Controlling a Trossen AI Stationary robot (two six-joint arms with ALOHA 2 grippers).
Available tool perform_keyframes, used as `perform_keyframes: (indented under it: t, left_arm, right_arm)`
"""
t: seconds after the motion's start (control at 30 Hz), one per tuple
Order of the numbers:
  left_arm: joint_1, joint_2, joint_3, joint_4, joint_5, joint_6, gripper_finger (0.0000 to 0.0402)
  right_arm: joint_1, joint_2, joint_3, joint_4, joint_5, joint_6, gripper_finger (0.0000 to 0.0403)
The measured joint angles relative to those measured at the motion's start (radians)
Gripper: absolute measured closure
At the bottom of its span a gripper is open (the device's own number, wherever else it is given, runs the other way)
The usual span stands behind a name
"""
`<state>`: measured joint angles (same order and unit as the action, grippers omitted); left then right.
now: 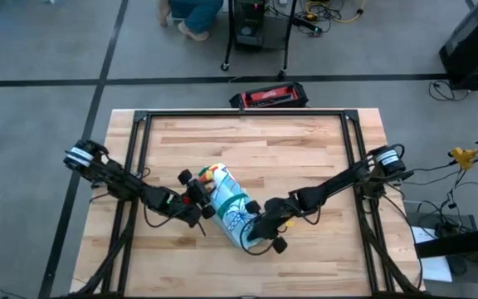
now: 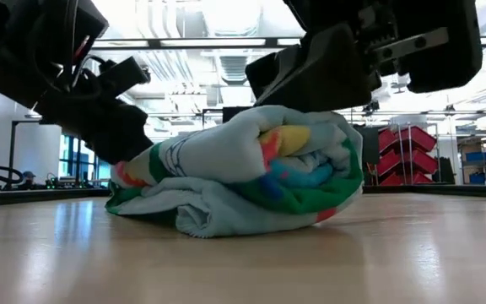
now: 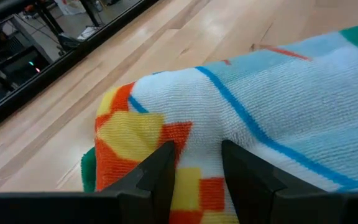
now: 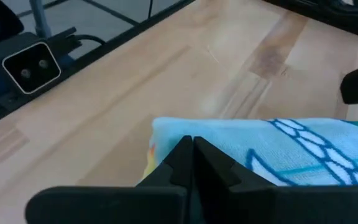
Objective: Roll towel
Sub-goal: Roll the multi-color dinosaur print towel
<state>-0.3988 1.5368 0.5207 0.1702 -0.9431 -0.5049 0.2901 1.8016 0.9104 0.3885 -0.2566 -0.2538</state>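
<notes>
The towel (image 1: 229, 203) lies rolled into a thick bundle on the wooden table (image 1: 305, 149), slanting from far left to near right. The low view shows its coiled end (image 2: 298, 156) with green, yellow and red print. My left gripper (image 1: 199, 193) is at the roll's far-left end, its fingers closed on the cloth. My right gripper (image 1: 260, 232) is at the roll's near-right end with its fingers shut together (image 4: 192, 149) at the pale blue cloth (image 4: 278, 149). My left gripper has a hump of the towel's outer layer (image 3: 199, 140), by the orange and yellow print, pinched between its two fingers (image 3: 160, 168). The fingers come from the table's left, slanting down. The roll rests on the table. My right gripper's shut fingertips sit against the roll's top near its near-right end (image 4: 179, 127), coming from the table's right. I cannot tell whether any cloth is caught between them.
A black frame (image 1: 239, 114) runs round the table's far edge and sides. A red and black case (image 1: 270, 96) lies on the floor beyond the far edge. Bare wood lies on all sides of the roll.
</notes>
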Motion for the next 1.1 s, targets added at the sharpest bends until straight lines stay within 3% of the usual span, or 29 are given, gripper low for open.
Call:
perform_keyframes:
  t: [0.3, 0.67, 1.1]
  left_arm:
    - [0.008, -0.117, 0.001, -0.005, -0.013, 0.137, 0.0283]
    - [0.002, -0.277, -0.078, -0.013, -0.040, 0.136, 0.0283]
    - [-0.057, -0.733, -0.305, -0.021, -0.069, 0.148, 0.0283]
  right_arm:
    - [0.000, -0.093, 0.001, -0.007, -0.011, -0.008, 0.0402]
    - [-0.007, -0.231, -0.066, -0.063, -0.009, -0.022, 0.0403]
    - [-0.101, -0.555, -0.341, 0.007, -0.005, 0.004, 0.0403]
